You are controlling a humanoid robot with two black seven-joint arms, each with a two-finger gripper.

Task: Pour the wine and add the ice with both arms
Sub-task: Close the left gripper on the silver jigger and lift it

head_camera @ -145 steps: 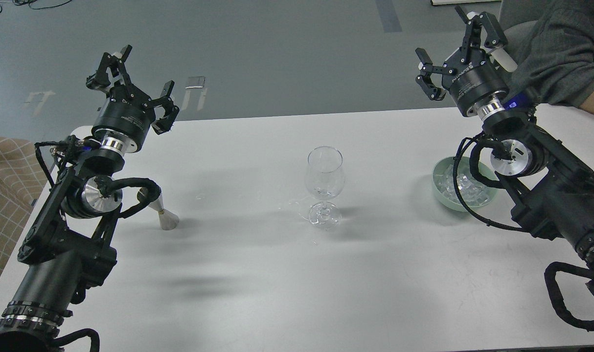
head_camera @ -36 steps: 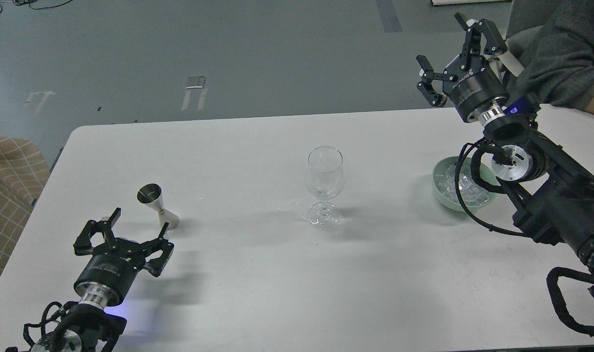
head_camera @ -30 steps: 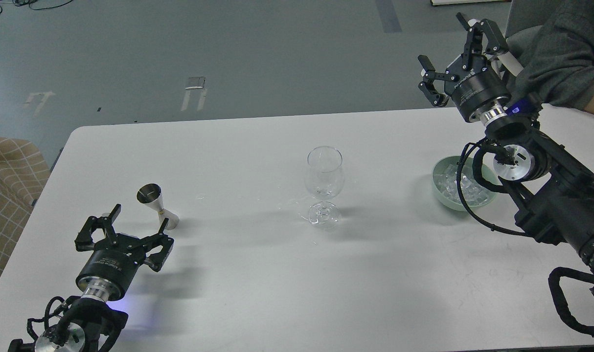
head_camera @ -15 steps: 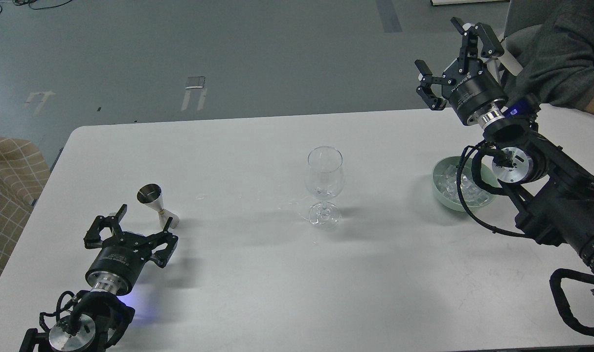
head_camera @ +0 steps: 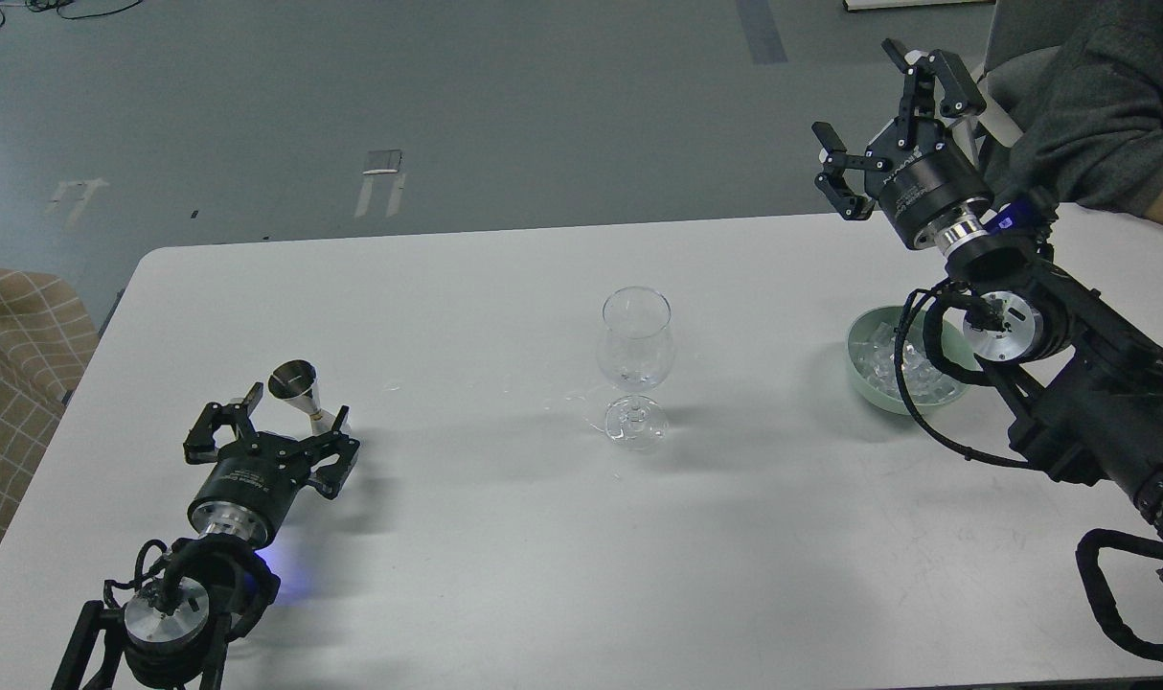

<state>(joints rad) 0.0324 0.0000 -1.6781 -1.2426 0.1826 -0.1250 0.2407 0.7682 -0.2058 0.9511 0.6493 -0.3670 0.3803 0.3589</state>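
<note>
An empty clear wine glass [head_camera: 636,364] stands upright at the middle of the white table [head_camera: 505,537]. A small steel jigger [head_camera: 302,391] stands near the left edge. My left gripper [head_camera: 273,431] is low over the table, open, its fingers around the jigger's lower part without closing on it. A pale green bowl [head_camera: 863,372] at the right holds clear ice cubes [head_camera: 888,360]. My right gripper [head_camera: 890,113] is open and empty, raised high beyond the bowl near the table's far edge.
A person's grey-sleeved arm [head_camera: 1099,105] rests at the far right corner, just behind my right gripper. A beige checked cushion [head_camera: 16,355] lies off the table's left edge. My right arm's elbow and cables partly cover the bowl.
My left arm dropped from high at the back left to table level, then crept forward until its open fingers reached the jigger. My right gripper shifted only slightly.
</note>
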